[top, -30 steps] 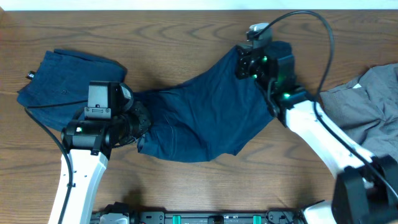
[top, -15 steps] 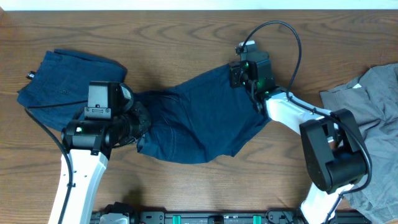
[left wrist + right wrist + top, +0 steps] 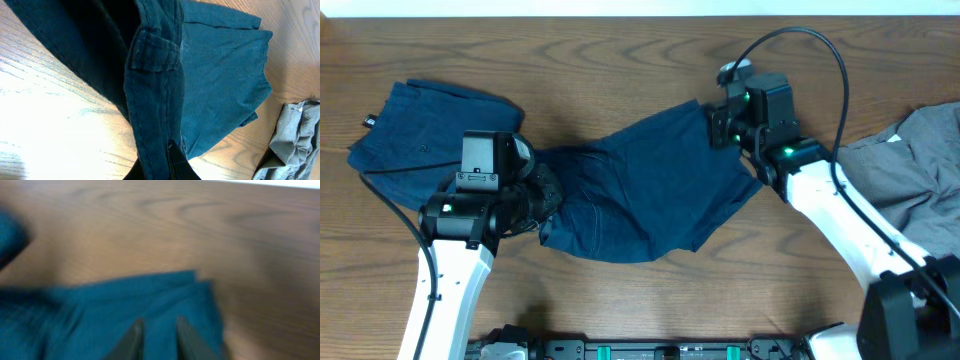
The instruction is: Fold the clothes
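My right gripper (image 3: 157, 330) has swung back a bit, fingers a little apart over a corner of the shorts (image 3: 640, 190) on the table (image 3: 620, 40), while my left gripper (image 3: 169, 161) pinches them so they stay still.

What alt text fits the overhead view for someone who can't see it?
Dark blue shorts lie rumpled across the middle of a wooden table, the left claw at their left edge and the right claw at their upper right corner. Another dark blue piece lies at far left, a grey shirt at far right.
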### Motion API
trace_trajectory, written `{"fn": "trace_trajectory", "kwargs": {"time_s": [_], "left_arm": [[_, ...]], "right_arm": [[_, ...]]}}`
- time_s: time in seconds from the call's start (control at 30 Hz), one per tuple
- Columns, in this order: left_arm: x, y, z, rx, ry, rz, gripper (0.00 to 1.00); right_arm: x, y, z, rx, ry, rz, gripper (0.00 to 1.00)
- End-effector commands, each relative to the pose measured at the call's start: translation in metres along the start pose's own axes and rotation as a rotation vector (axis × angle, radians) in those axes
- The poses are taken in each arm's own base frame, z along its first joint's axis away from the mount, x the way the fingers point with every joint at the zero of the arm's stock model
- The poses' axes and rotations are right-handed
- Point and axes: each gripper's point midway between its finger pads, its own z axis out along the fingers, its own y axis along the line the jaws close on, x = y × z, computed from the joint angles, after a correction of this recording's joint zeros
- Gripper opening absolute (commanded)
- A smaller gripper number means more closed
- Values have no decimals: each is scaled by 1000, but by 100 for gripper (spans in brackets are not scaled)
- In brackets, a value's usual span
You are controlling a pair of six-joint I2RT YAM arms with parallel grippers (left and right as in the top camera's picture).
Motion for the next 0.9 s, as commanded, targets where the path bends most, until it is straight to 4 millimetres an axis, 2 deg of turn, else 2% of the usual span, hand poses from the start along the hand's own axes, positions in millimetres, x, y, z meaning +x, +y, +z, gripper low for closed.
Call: {"fn": "trace_trajectory", "kwargs": {"time_s": [0.0,0.1,0.2,0.37,0.47,0.57,0.63,0.77,0.83,0.87], "left_arm": [[-6,-2,-4,1,-23,24,6],[-6,-3,-5,5,-28,26,6],[-8,-4,-5,9,-33,28,6],[-11,-8,-5,23,-48,34,6],[-20,-21,-7,79,-79,55,6],[-31,-42,-13,165,-122,85,6],[-35,-53,-16,218,-134,97,6],[-43,-63,-19,260,-165,108,6],[-43,-64,-19,261,-167,110,6],[-43,-64,-19,260,-166,109,6]], "right_arm": [[54,42,7,-222,198,-8,8],[99,60,14,-284,347,12,7],[142,89,25,-374,472,3,7],[190,132,41,-465,595,-41,6],[213,153,50,-484,641,-42,5],[224,173,57,-511,639,-52,5],[222,185,61,-533,611,-58,6],[202,203,69,-583,505,-85,12],[190,202,74,-571,461,-93,22],[183,197,75,-553,448,-93,23]]}}
